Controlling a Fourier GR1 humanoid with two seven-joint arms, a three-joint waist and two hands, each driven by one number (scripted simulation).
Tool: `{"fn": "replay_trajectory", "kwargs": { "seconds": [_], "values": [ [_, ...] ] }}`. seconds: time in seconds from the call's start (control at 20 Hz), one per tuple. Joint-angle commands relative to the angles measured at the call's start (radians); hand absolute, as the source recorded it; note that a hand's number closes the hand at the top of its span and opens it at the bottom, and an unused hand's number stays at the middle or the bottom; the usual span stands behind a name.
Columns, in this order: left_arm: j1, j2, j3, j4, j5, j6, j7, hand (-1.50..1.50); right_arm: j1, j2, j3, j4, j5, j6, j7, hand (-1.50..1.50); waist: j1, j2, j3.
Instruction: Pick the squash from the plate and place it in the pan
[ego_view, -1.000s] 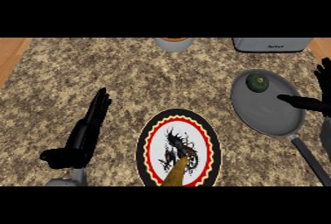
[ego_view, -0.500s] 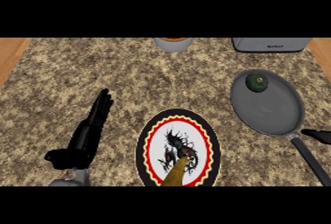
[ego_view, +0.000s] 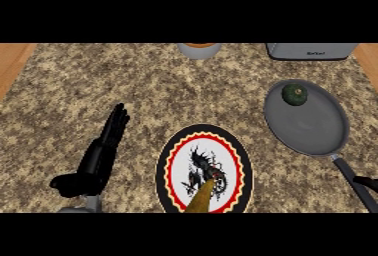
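The squash (ego_view: 296, 93), small, round and dark green, lies in the far part of the grey pan (ego_view: 310, 130) at the right. Nothing holds it. The round plate (ego_view: 171, 172), rimmed in black and red with a dark figure on white, sits at the front centre. A brown stick-like thing (ego_view: 204, 195) lies on it. My left hand (ego_view: 102, 152) rests open on the counter left of the plate, fingers straight and pointing away. Only a black sliver of my right hand (ego_view: 367, 183) shows at the right edge, beside the pan's handle (ego_view: 353, 181).
A pale cup with an orange top (ego_view: 199, 49) stands at the back centre. A grey toaster (ego_view: 310, 51) stands at the back right. Speckled stone covers the counter, with wooden strips at the left and right edges.
My right hand has drawn back from above the pan toward the lower right, nearly out of view. The squash stays in the pan. The left hand has barely moved.
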Motion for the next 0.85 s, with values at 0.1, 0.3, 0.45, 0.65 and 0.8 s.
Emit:
{"fn": "replay_trajectory", "kwargs": {
  "seconds": [0.1,0.3,0.45,0.65,0.8],
  "values": [
    [0.0,-0.012,0.0,-0.01,-0.017,0.001,0.039,0.0,0.081,0.043,0.012,-0.17,0.007,-0.031,0.081,-1.5,0.001,0.0,0.0],
    [-0.041,-0.013,0.033,0.054,-0.008,-0.009,0.004,0.0,0.067,-0.002,-0.006,-0.126,0.028,-0.02,0.08,-1.5,0.0,0.001,0.0],
    [-0.026,-0.024,0.013,-0.005,-0.023,0.004,0.047,0.0,0.113,0.046,0.012,-0.152,0.068,-0.051,0.04,-1.5,0.001,0.001,0.0],
    [0.014,-0.026,0.008,0.02,-0.016,-0.022,-0.011,0.0,0.051,0.009,-0.011,-0.179,0.071,-0.065,0.127,-1.5,0.003,0.001,0.0],
    [-0.002,0.002,0.038,-0.001,0.013,-0.048,0.017,0.0,0.107,0.034,-0.006,-0.234,0.115,-0.115,0.072,-1.5,0.001,0.0,0.0]
  ]
}}
